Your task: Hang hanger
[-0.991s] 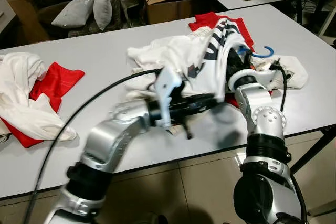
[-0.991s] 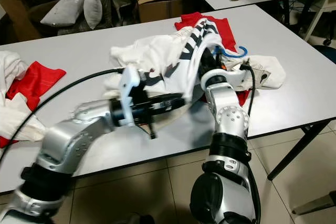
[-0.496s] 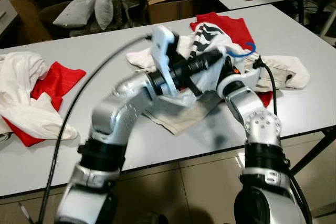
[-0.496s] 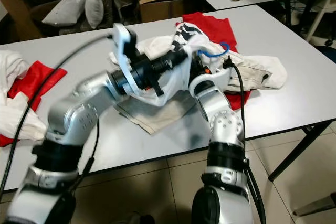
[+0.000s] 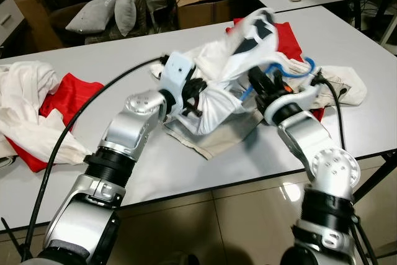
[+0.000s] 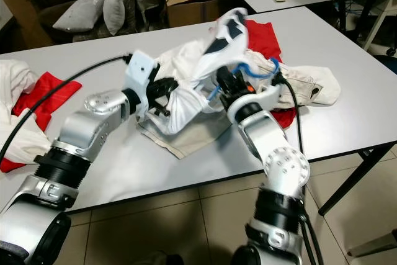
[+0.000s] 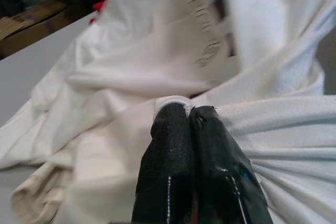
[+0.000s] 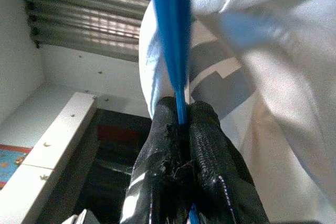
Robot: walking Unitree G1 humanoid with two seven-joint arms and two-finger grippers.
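While the right gripper (image 8: pixel 181 129) pinches the thin, stiff blue hanger (image 5: pixel 291 68) above the table (image 5: pixel 124 66), the left gripper (image 7: pixel 186 116) clamps a fold of limp white shirt (image 5: pixel 217 94), best gripped bunched, likely light.

Lifted off the grey table (image 5: pixel 124 66): white shirt (image 5: pixel 214 100), now pinched by left gripper (image 7: pixel 181 114) at frame centre, up from the lower edge; blue hanger (image 5: pixel 291 69) raised higher by right gripper (image 8: pixel 181 121), shirt draped over it.
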